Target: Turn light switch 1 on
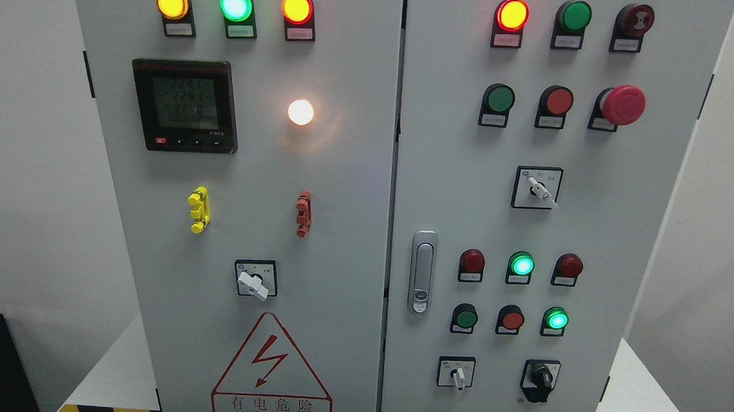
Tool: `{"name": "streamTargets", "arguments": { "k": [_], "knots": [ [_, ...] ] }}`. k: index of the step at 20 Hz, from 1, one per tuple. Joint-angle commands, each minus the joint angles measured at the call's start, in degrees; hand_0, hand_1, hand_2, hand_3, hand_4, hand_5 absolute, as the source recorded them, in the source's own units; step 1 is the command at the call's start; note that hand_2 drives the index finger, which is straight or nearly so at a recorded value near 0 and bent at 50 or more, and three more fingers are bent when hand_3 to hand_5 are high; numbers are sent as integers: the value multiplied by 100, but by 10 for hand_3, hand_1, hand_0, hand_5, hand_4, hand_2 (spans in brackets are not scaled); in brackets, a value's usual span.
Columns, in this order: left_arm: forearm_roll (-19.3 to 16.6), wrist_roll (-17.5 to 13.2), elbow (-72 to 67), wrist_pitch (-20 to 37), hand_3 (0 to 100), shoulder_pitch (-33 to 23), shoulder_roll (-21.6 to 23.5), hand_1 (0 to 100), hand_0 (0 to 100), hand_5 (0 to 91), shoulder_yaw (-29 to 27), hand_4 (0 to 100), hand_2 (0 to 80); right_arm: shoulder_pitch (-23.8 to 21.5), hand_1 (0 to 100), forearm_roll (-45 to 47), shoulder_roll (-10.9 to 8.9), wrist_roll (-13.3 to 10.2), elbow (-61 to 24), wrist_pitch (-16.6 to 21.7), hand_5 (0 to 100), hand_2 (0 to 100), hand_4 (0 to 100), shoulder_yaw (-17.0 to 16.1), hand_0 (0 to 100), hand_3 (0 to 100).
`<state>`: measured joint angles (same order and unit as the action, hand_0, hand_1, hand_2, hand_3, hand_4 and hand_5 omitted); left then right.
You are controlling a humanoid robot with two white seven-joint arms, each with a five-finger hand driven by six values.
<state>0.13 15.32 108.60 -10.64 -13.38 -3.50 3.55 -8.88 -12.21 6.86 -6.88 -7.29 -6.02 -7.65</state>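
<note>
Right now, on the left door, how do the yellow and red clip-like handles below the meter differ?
The yellow handle sits on the left, under the digital meter; the red handle sits further right, under the glowing white lamp. The yellow one is bright and looks slightly bulkier; the red one is duller and slimmer. Both stand roughly upright at the same height, above the rotary switch. No robot hand is in view.

Meter (184,106) left of lamp (300,112); handle (422,271) right.

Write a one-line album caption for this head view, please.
Grey two-door electrical cabinet seen head-on: lit indicator lamps, digital meter, rotary switches, red emergency-stop button, door handle; no robot hand in view.
</note>
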Motion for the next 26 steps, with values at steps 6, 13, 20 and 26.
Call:
{"name": "streamTargets", "arguments": {
  "k": [6,13,20,26],
  "knots": [
    [1094,-64,-4018,263,935,-1105,649,392,232,709,-628,957,565,0,0,0,0,-7,0,5,0,0,0,0,54,0],
    [963,-1178,-7498,1003,816,-210,613,385,242,528,-427,854,451,0,0,0,0,2,0,5,0,0,0,0,55,0],
    [488,-1698,-9874,1249,212,687,587,231,227,0,408,277,89,0,0,0,0,2,0,5,0,0,0,0,54,0],
    [488,-1681,-10069,1187,0,723,500,78,127,0,506,0,0,0,0,0,0,2,0,5,0,0,0,0,54,0]
  ]
}}
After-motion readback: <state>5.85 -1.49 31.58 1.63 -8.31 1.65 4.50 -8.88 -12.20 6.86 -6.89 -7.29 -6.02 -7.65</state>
